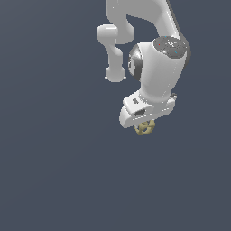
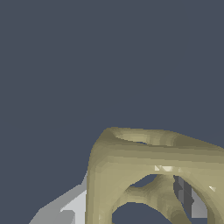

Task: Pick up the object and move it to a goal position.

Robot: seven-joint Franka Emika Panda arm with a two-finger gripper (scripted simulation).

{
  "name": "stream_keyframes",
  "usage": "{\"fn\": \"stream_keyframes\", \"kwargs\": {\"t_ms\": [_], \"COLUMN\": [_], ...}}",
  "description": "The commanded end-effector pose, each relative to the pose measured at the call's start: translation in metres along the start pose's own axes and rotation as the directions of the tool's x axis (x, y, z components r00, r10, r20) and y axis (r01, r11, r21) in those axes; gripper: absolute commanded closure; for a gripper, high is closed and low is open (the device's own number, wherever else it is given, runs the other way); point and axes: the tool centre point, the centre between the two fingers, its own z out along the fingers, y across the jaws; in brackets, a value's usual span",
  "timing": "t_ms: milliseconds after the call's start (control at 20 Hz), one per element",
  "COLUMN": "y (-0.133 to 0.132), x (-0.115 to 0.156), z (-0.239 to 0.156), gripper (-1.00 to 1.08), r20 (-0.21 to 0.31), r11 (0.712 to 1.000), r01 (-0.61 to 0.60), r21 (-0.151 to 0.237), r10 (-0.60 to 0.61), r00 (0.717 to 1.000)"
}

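The object (image 1: 145,127) is clamped between the closed jaws; the carry toward the goal should be kept slow and steady

You're looking at a bare simulator scene, not any real room: flat slate-blue backdrop all around the rendered arm (image 1: 153,58).
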Motion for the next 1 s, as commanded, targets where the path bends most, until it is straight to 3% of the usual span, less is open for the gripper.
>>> {"fn": "stream_keyframes", "kwargs": {"t_ms": [0, 450, 950], "y": [-0.016, -0.055, -0.072], "x": [0.011, 0.042, 0.057], "z": [-0.023, -0.084, -0.109], "gripper": [1.08, 1.08, 1.08], "r20": [0.001, 0.001, 0.001], "r11": [1.000, 1.000, 1.000], "r01": [-0.001, -0.001, -0.001], "r21": [0.000, 0.001, 0.001], "r10": [0.001, 0.001, 0.001], "r00": [1.000, 1.000, 1.000]}}
